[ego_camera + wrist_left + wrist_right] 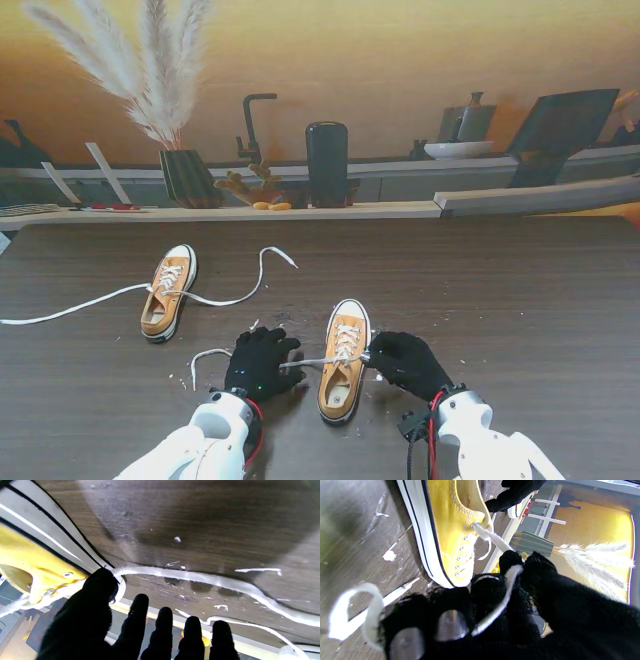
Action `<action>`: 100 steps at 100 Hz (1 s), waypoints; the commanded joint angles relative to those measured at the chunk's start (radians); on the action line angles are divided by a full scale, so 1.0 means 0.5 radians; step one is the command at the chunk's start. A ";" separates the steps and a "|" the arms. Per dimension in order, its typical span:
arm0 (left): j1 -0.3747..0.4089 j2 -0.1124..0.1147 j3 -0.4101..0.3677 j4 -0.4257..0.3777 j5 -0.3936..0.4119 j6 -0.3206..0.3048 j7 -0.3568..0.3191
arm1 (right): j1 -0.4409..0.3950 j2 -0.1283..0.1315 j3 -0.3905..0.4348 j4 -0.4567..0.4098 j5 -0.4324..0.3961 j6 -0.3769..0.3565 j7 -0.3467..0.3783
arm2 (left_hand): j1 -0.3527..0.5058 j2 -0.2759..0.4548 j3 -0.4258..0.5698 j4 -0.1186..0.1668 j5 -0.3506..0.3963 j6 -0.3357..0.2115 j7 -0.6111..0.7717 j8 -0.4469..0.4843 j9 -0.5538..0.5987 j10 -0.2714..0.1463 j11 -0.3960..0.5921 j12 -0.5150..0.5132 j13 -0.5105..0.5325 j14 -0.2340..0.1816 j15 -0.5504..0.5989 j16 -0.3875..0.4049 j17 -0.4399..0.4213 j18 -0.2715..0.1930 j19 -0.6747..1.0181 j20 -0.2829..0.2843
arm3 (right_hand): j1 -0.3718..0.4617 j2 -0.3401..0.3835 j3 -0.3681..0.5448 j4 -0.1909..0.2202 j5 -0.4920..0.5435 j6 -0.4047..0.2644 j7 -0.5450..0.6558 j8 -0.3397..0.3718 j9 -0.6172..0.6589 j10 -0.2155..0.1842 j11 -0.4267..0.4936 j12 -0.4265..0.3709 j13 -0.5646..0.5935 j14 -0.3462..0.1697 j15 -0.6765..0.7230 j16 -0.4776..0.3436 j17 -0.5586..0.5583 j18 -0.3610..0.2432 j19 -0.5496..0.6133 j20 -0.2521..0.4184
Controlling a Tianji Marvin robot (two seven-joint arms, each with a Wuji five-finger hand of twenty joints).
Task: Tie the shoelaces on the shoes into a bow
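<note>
The near yellow sneaker (343, 360) (445, 530) (25, 560) lies between my two black-gloved hands, toe pointing away from me. My right hand (408, 362) (520, 605) is shut on the shoe's right lace (495, 540), pinched between thumb and forefinger just off the top eyelet. The lace tail curls past the knuckles. My left hand (260, 362) (100, 620) moves beside the shoe with fingers spread. The left lace (305, 363) (200, 578) runs loose from the eyelet, passes the thumb (101, 585) tip and trails over the table.
A second yellow sneaker (168, 292) lies farther off on the left, its long white lace (60, 312) spread across the table. White lint flecks dot the dark wood. A shelf at the back carries a pampas vase (185, 175) and a black cylinder (327, 163).
</note>
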 commanded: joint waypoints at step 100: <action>-0.134 -0.023 0.111 0.181 -0.086 -0.350 0.088 | -0.105 0.057 0.085 -0.113 0.049 -0.006 0.232 | -0.167 0.134 0.095 0.126 0.802 0.137 2.091 1.333 1.150 -0.062 0.707 0.401 0.848 -0.008 0.780 0.143 0.459 0.111 0.020 -0.058 | 0.027 0.042 -0.069 0.021 -0.015 -0.095 0.063 0.001 0.024 0.039 -0.026 0.049 0.059 0.086 0.020 0.001 0.065 -0.009 0.497 -0.042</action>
